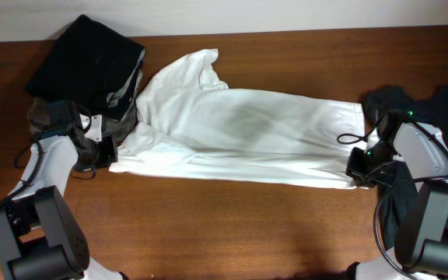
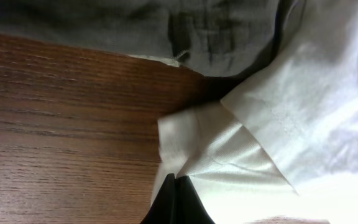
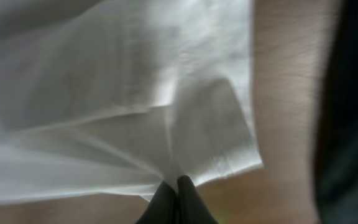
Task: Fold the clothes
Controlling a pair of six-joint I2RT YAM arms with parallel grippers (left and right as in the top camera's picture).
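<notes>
Pinching: right gripper [image 3: 177,190] on white garment [image 3: 104,93]

Its jaws, pressed together at bottom centre, are gripping the hem; cloth is filling left and centre; wooden table [image 3: 284,93] is showing to its right; dark fabric [image 3: 353,112] is lying along the right edge.

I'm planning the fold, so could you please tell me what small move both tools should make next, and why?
Probably open both tools and let go of the cloth. The left tool and right tool each look shut on a near corner of the white shirt, which lies stretched between them, ready to fold over.
</notes>
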